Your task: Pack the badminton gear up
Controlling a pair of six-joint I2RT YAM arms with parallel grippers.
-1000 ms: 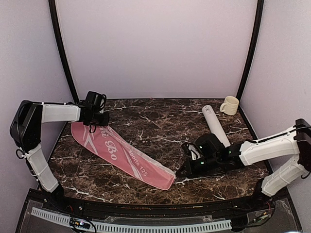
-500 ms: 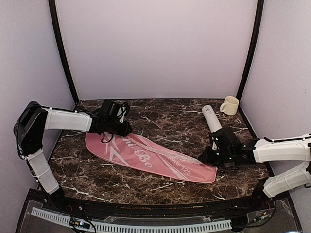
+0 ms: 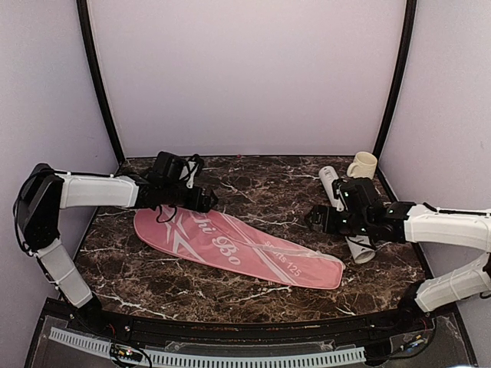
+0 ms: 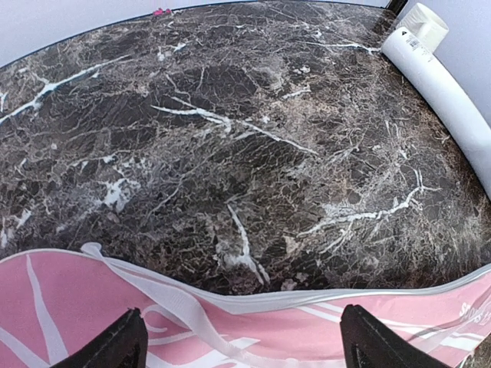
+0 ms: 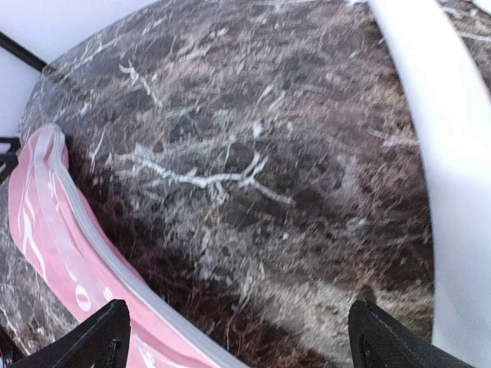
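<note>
Pink lettered fabric racquet cover (image 3: 230,249) lies flat on the dark marbled desk (image 3: 253,192). Its broad end is to the left and its narrow tip points to the right front. No racquets or shuttlecocks show. Likely they are inside the cover and the tube, but I cannot confirm that.

Left hand (image 3: 203,199) hovers at the cover's far upper edge. In the wrist view its fingers are spread wide and hold nothing, with the white-edged seam just below. Right hand (image 3: 314,218) hangs over bare desk between the cover's tip and the white cylindrical tube (image 3: 331,184). It is also spread and empty.

Judgement: the cover is placed, and the tube looks like the next item to tidy alongside it. To do that well:
- Straddle the tube at mid-length, fingers square across the round body.
- Close gently, since a smooth cylinder will roll or squirt out if pinched off-centre.
- Set it down parallel to the cover.

Obstacles: the cream ceramic mug (image 3: 362,165) stands just beside the tube's far end. The right gripper is over the tube's middle, hiding it from the top camera.
</note>
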